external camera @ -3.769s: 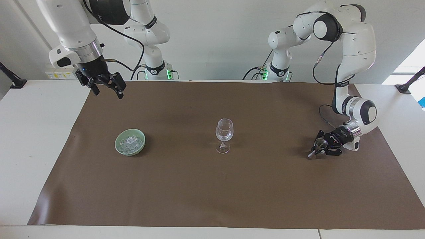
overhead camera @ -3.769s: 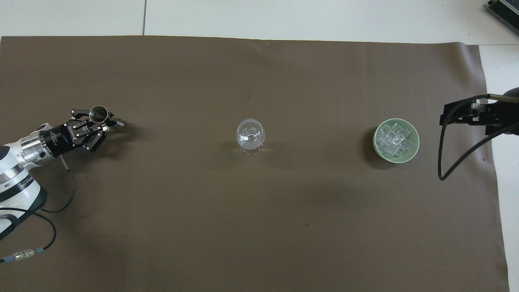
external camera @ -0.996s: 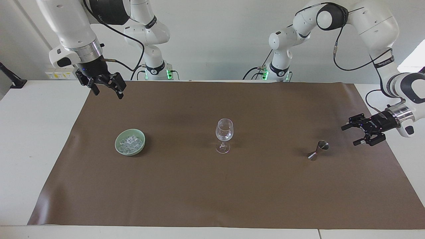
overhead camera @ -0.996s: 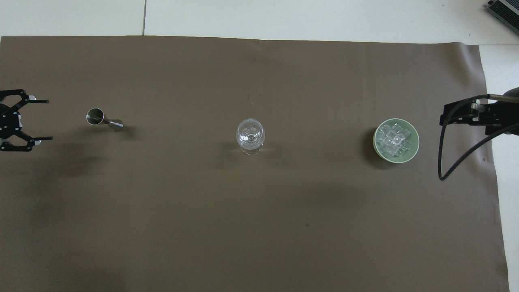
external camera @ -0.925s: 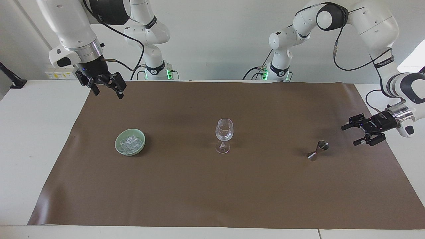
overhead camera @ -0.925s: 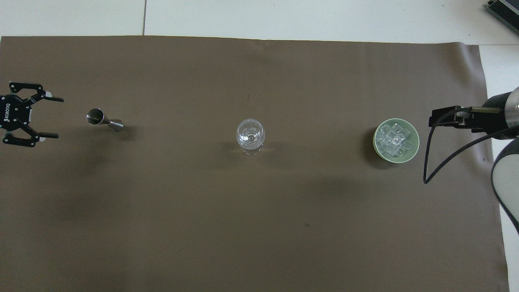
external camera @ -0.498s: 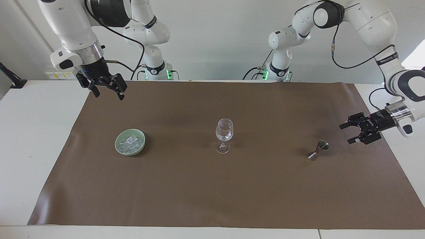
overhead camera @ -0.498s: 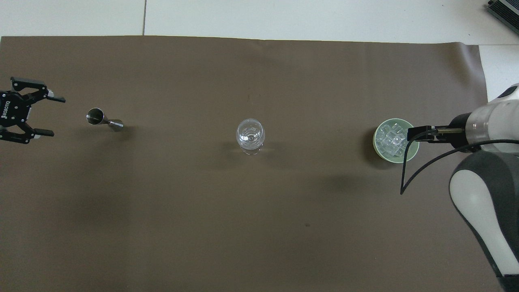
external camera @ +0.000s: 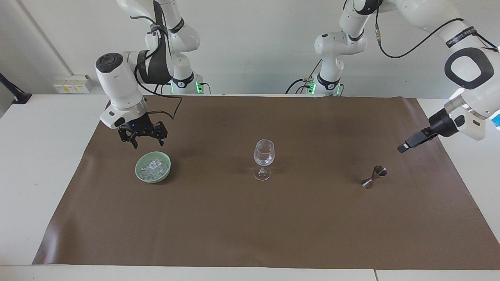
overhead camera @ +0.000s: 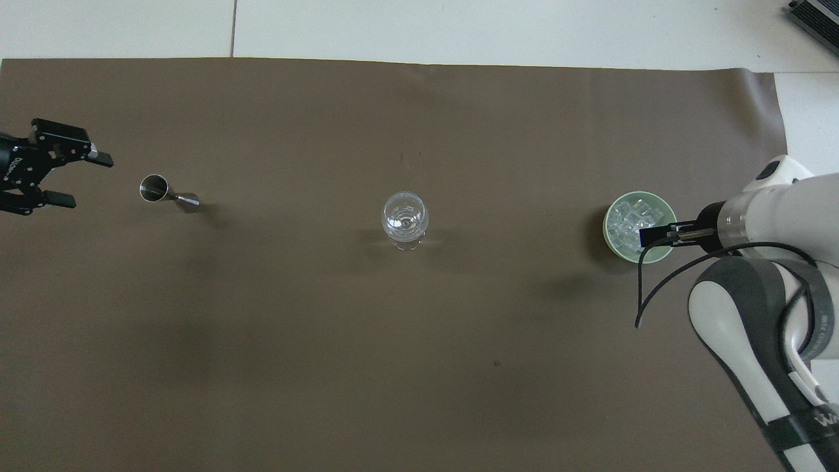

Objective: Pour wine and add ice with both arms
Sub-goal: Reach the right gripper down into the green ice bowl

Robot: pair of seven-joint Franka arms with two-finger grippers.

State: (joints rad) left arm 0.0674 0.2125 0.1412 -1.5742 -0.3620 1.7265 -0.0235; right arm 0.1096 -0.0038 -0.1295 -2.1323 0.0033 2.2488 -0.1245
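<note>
Nearest the robots, the right arm's black two-finger gripper (external camera: 142, 136) hangs spread and empty above the rim of the pale green round bowl (external camera: 166, 171), on the side nearer the robots, clear of it in the facing view. The bowl sits on the brown mat (external camera: 250, 226) covering the table, toward the right arm's end. In it lies the ice (external camera: 153, 167): a heap of small clear whitish cubes, piled loosely.

Handling guess: each cube is light, hard, slick, likely wet; easy to squirt out of a pinch. Best bet is a top cube that sits free, taken across two flat faces, fingers straight down, gentle squeeze. The bowl may slide if nudged.

Mid-table stands the clear stemmed wine glass (external camera: 264, 158), upright, thin and fragile, well apart from the bowl. Drop cubes in low, no knocking the rim.

Toward the left arm's end stands the small steel double-cone jigger (external camera: 375, 176). The left arm's black gripper (overhead camera: 58, 176) is in the air near it, spread, empty, touching nothing.
</note>
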